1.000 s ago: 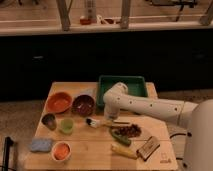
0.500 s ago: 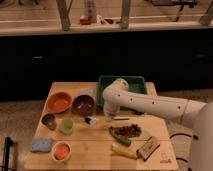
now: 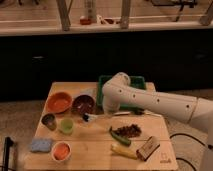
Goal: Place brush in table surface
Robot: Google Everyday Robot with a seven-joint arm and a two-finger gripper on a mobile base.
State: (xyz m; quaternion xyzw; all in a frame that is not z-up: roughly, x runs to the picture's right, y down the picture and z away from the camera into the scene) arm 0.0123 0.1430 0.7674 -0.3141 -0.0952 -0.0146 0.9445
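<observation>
The jaws of the robot's gripper (image 3: 108, 113) are hidden under the bulky white wrist, but they are shut, though I cannot tell whether on anything thin; the gripper hangs low over the middle of the light wooden plank desk (image 3: 95, 150), just at 3 o'clock from the dark brown bowl (image 3: 83, 104). The slim brush with a long white handle and small dark bristle head (image 3: 90, 118) lies flat on the desk at about 9 o'clock from the gripper, bristle end pointing toward 9 o'clock, handle running back under the wrist; whether it is touching the jaws cannot be made out. Judging by its build, the brush is light, stiff and thin, likely to roll or pivot if nudged, so the best hold would be across the handle near its middle, not on the soft bristles. Further out, a small pale green cup (image 3: 66, 125) sits at 8 o'clock, an orange bowl (image 3: 59, 102) at 9 o'clock, a green rectangular tray (image 3: 141, 81) at 1 o'clock behind the arm, and a green chili-like vegetable (image 3: 119, 136) at 5 o'clock.
</observation>
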